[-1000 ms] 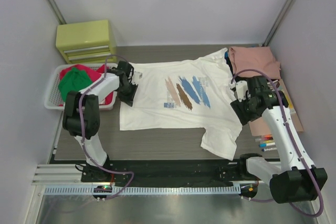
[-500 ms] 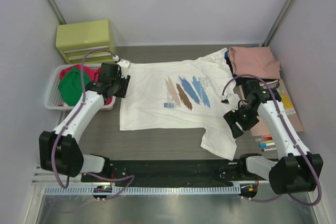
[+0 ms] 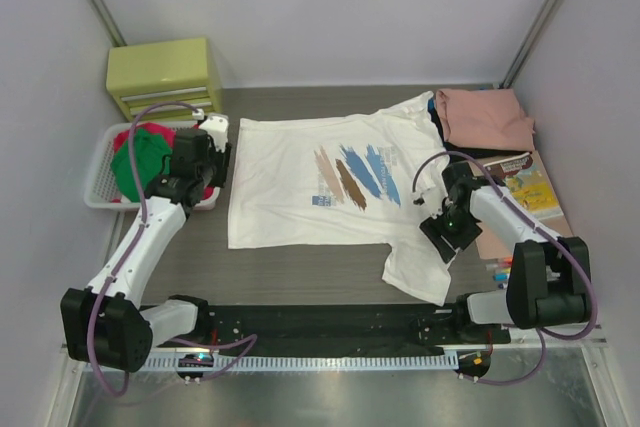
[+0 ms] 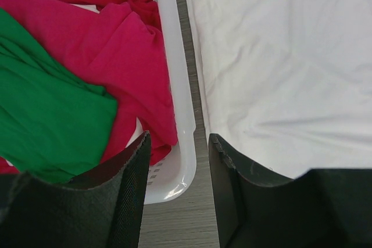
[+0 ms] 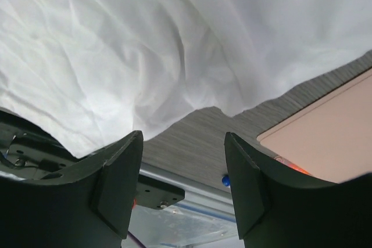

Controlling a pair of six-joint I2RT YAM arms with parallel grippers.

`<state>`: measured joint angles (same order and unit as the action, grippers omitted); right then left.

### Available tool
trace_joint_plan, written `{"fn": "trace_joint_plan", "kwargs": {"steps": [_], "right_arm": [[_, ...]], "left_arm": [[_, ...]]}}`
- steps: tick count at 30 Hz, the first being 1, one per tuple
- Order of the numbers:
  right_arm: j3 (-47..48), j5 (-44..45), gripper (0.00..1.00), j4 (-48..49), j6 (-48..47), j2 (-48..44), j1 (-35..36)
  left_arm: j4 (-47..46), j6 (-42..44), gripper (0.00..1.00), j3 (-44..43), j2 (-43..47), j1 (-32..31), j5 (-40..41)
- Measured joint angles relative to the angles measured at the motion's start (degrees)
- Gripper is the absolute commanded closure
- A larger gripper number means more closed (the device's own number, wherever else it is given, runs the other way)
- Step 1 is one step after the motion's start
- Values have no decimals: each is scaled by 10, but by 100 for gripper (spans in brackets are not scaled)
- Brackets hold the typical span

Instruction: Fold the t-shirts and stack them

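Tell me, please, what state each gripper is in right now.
Left gripper: open, holding nothing, over the basket rim.
Right gripper: open, holding nothing, at the white shirt edge.

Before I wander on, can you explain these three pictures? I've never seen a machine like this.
A left arm and a right arm are bolted at a table's near edge, each ending in a two-finger gripper. The wide picture comes from a fixed camera above and behind them. The other two come from wrist cameras; the dark shapes at the bottom are each gripper's own fingers. A white shirt lies spread on the table. A basket at the left holds a green shirt and a magenta shirt; a pink shirt sits at the far right. The left gripper is open above the basket's rim; the right gripper is open above the white shirt's edge. Neither holds anything.
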<state>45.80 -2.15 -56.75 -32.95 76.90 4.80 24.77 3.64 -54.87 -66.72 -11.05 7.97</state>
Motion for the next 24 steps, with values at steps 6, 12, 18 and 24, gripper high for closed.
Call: {"fn": "trace_joint_plan", "kwargs": {"steps": [6, 12, 18, 24], "right_arm": [[-18, 8, 37, 32, 0, 30, 25], [-8, 11, 38, 6, -33, 29, 38], [16, 21, 39, -39, -58, -50, 38], [31, -9, 38, -83, -71, -127, 73]], "left_arm": [[-1, 0, 54, 0, -5, 0, 5], [-1, 1, 54, 0, -10, 1, 11], [-1, 5, 53, 0, -10, 1, 16], [-3, 5, 54, 0, -14, 2, 15]]}}
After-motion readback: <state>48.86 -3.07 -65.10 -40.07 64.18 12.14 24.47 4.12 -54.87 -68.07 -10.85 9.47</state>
